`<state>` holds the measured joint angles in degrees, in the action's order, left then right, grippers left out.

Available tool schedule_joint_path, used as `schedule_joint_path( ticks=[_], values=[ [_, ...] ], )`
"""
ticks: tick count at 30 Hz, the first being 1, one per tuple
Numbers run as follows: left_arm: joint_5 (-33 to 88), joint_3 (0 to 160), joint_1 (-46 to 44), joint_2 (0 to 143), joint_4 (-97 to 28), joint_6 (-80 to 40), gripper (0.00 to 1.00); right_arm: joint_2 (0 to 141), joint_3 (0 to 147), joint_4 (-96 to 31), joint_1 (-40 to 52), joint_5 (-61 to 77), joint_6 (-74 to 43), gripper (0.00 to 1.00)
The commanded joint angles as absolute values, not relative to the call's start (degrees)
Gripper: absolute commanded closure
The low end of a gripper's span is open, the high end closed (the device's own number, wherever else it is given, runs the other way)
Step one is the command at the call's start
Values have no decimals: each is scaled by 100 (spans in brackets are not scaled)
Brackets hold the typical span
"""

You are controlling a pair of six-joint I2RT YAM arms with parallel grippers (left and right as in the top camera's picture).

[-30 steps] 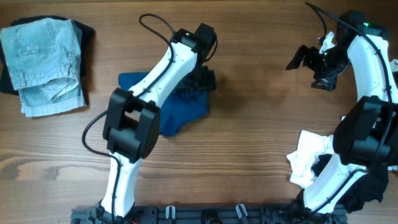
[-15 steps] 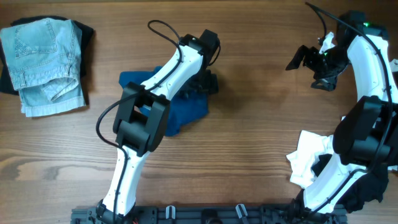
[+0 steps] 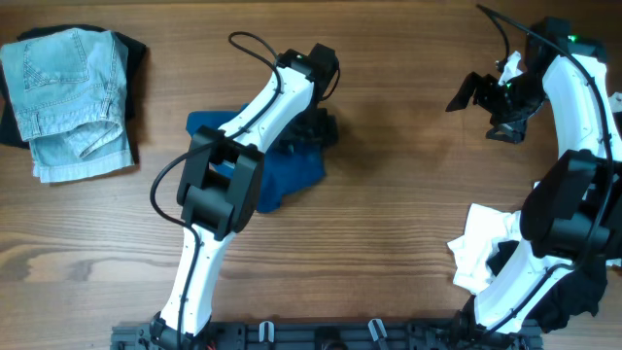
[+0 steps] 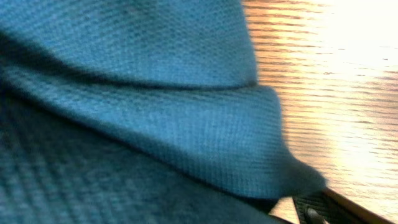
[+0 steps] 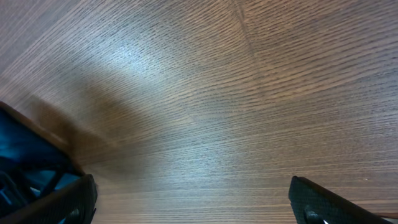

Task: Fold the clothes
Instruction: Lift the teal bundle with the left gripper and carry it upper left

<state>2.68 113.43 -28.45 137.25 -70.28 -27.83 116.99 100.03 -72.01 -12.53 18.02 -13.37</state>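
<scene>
Fold step judged in hand: blue shirt under left tool — grip can't be told; right tool spread, idle. Next, prob.: edge to be carried over.

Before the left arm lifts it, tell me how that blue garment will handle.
The blue garment lies crumpled in soft folds, so it will probably sag and drape from one grip point. Its textured knit likely resists slipping in a grip. Pushed, it should bunch rather than slide on the wooden table.
</scene>
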Motion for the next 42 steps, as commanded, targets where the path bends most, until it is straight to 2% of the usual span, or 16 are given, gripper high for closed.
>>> schedule_joint_path(
  ticks=[1,2,5,6,7,8,20,27,42],
  values=[
    [858,11032,-2600,14534,-6818,-2698,44,11603,10119,-7210,-1245,1962,-1208,0],
    [860,11032,-2569,14534,-6823,-2696,61,11603,10119,-7216,-1245,1962,-1208,0],
    [878,11032,-2561,14534,-6842,-2700,75,11603,10119,-7229,-1245,1962,-1208,0],
    [875,11032,-2561,14534,-6840,-2698,83,11603,10121,-7231,-1245,1962,-1205,0],
    [875,11032,-2561,14534,-6840,-2705,85,11603,10119,-7234,-1245,1962,-1205,0],
    [875,11032,-2561,14534,-6840,-2729,96,11603,10119,-7234,-1245,1962,-1210,0],
    [913,11032,-2849,14529,-6630,-2425,96,11603,10119,-7244,-1245,1959,-1216,0],
    [784,11034,-2998,14337,-6359,-2965,96,11603,10119,-7227,-1245,1959,-1216,0],
    [178,11039,-3089,12416,-5824,-3096,96,11603,10119,-7192,-1243,1959,-1225,1]
  ],
)
